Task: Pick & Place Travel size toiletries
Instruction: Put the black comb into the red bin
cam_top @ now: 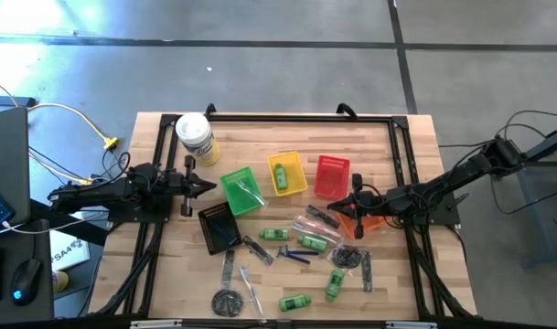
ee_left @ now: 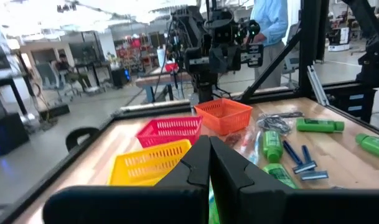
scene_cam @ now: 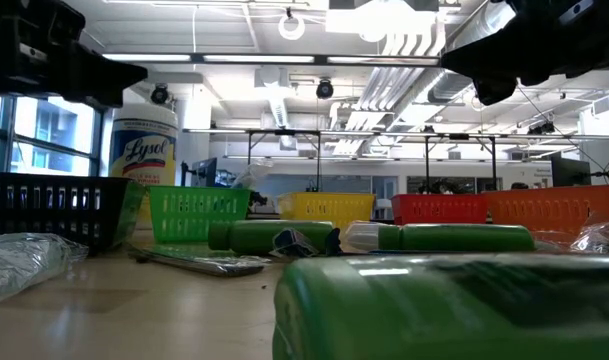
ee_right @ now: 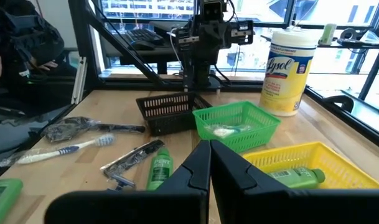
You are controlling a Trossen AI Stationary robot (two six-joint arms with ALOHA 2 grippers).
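Left gripper hanging with fingers pressed together, empty, beside the small green plastic basket; right gripper likewise closed on nothing, hovering between the red mesh basket and orange basket; one bright green mini bottle lying in the yellow basket; other green bottles, dark blue razor and white toothbrush lying scattered on the wooden table.

I'm looking into a robotics lab, open-plan hall with exposed ceiling ducts and strip lights, polished concrete floor, black metal frame round my wooden worktop, more rigs and desks behind, person standing nearby
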